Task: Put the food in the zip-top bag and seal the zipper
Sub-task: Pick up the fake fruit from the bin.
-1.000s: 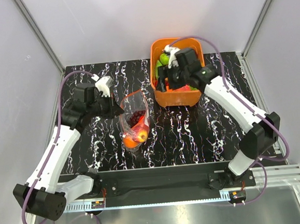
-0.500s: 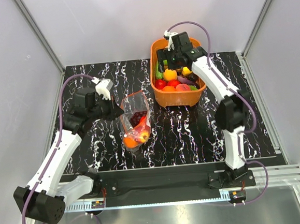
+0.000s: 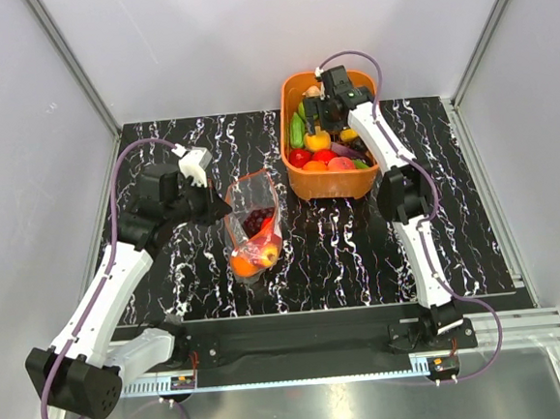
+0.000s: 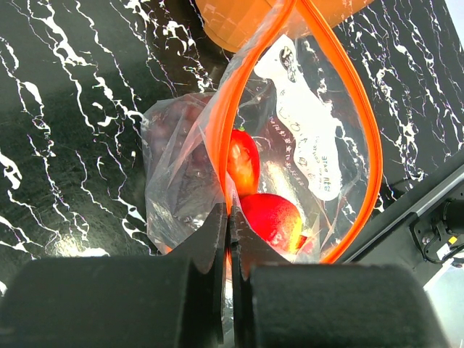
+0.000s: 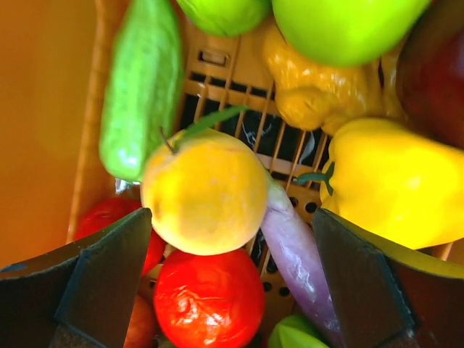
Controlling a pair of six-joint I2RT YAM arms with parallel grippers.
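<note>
The right arm has swung deeper over the orange basket (image 3: 336,184); the right gripper (image 5: 232,275) gapes wide around a lemon (image 5: 204,192), which looks light, hard and slippery, so grip across its middle. Left of the basket, the left gripper (image 4: 230,228) pinches the zip-top bag (image 4: 304,123) by its zipper (image 4: 362,130)

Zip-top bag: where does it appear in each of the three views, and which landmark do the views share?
Top external: zip-top bag left of the middle of the table, near-left of the orange basket.
Left wrist: fills the centre, mouth open, left end effector pinching its rim.
Right wrist: not in it.
Shared landmark: the orange basket, top edge in left wrist, left wall in right wrist.
</note>
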